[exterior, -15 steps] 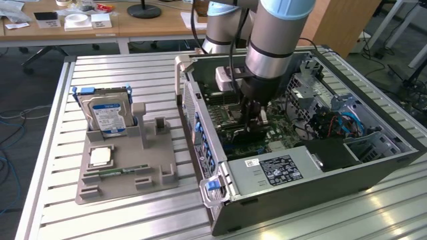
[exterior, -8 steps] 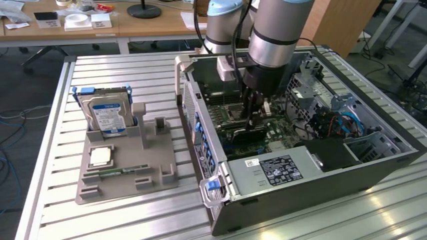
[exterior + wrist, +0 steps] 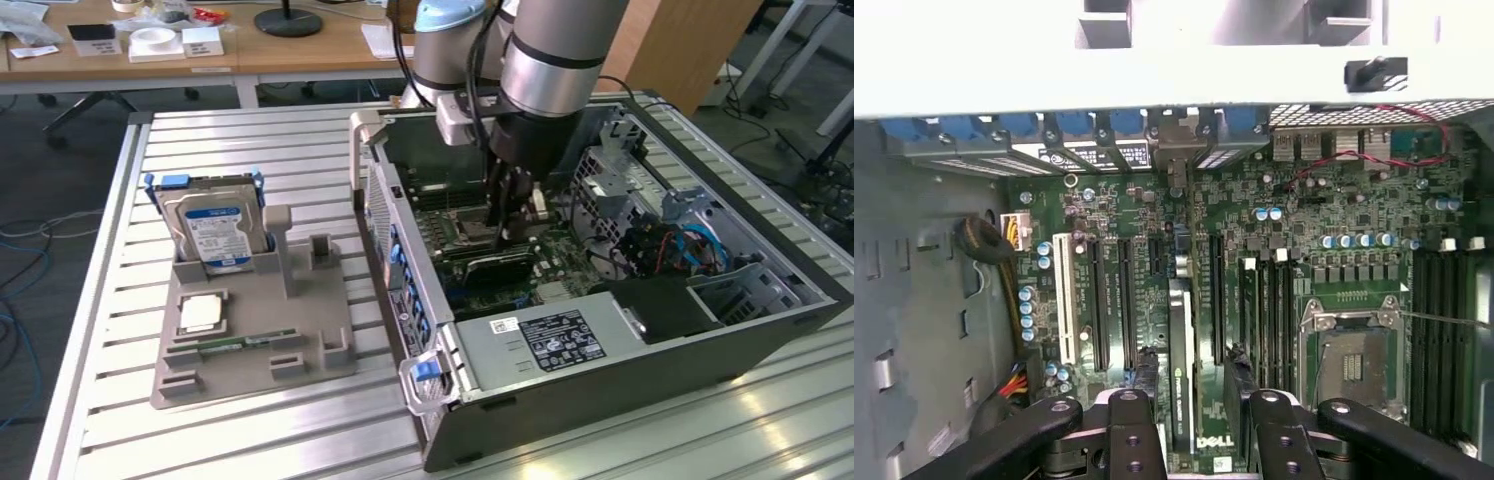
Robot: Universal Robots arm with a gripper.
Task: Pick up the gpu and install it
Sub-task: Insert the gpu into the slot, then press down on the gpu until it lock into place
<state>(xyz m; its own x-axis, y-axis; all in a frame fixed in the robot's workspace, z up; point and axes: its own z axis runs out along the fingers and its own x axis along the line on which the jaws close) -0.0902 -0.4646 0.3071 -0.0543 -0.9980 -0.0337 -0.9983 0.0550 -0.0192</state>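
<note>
Black fingers (image 3: 1144,385) stand apart on either side of the gpu (image 3: 1181,370), inside the computer case (image 3: 641,350).

The gripper (image 3: 1192,400) hovers over the card, a thin black-faced board standing on edge in a slot of the green motherboard (image 3: 1304,230), between the long black slots and beside the empty processor socket (image 3: 1351,365). In the exterior view the arm (image 3: 547,60) reaches down into the case.

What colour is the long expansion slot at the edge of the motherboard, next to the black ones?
White; the expansion slot shows best in the wrist view, beside the black slots.
</note>
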